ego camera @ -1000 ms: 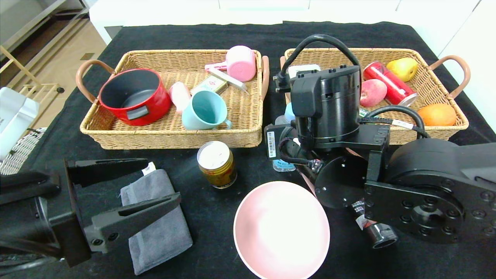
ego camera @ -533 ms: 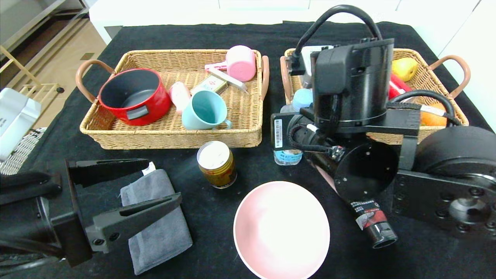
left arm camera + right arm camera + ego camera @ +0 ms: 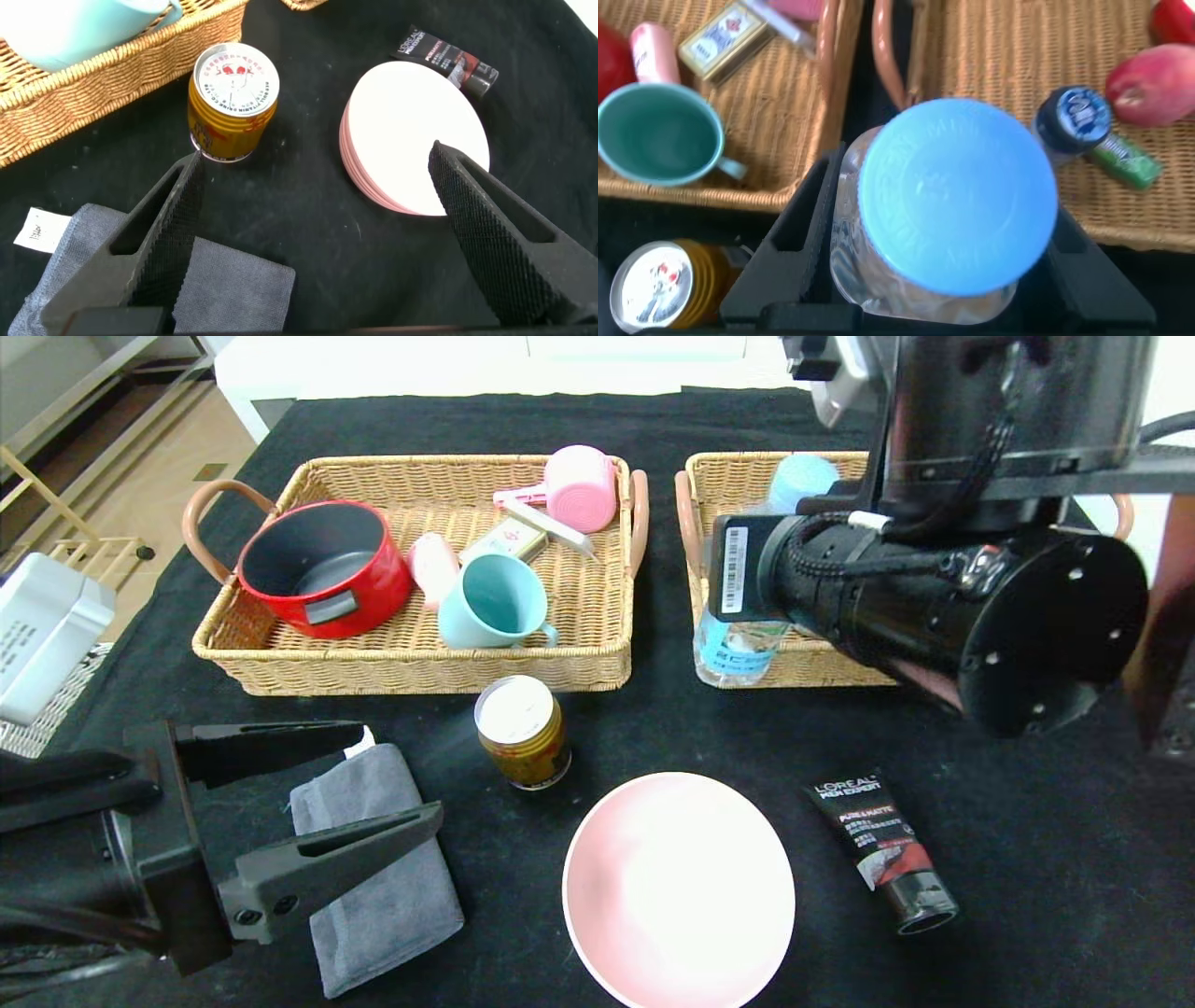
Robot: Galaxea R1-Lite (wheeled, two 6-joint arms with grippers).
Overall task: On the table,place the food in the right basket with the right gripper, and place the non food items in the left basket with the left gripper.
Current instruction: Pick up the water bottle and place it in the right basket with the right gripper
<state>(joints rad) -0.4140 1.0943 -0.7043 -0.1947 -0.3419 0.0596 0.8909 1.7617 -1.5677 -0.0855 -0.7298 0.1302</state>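
Water bottle [image 3: 738, 649], clamped in our right gripper [image 3: 924, 271], has risen off the table [image 3: 653, 737] to the right basket's [image 3: 747, 476] front-left corner; release follows. Our left gripper [image 3: 308, 803] hangs spread over the towel [image 3: 383, 887].

The thick black right arm is reaching over the tan wicker right basket [image 3: 714, 495], carrying a clear water bottle with a pale blue cap [image 3: 738, 649] against the basket's near wall. The black two-fingered left gripper [image 3: 350, 784] is hanging with fingers spread over a folded grey towel [image 3: 392, 905] on the black-clothed table [image 3: 1027, 896]. A gold-yellow can with a white top [image 3: 523, 732], a wide pale pink bowl [image 3: 679, 890] and a black tube with a red band [image 3: 882, 849] are lying nearby.
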